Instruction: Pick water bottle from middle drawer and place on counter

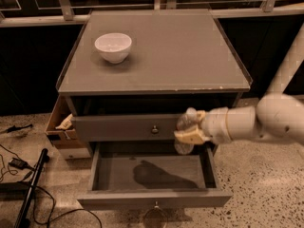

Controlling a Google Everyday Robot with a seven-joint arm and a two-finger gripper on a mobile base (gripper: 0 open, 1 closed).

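My gripper (189, 128) is shut on the water bottle (183, 133), a small clear bottle with a white cap, held upright in the air. It hangs above the right rear of the open middle drawer (152, 174), in front of the closed drawer front with the round knob (155, 128). The bottle's base is clear of the drawer floor, where only its shadow lies. The counter (156, 51) is the flat grey cabinet top above, higher than the bottle. My white arm reaches in from the right.
A white bowl (113, 47) stands on the counter's rear left. A cardboard box (61, 127) sits left of the cabinet. Cables and a black pole (28, 194) lie on the floor at left. A white post (289, 61) stands at right.
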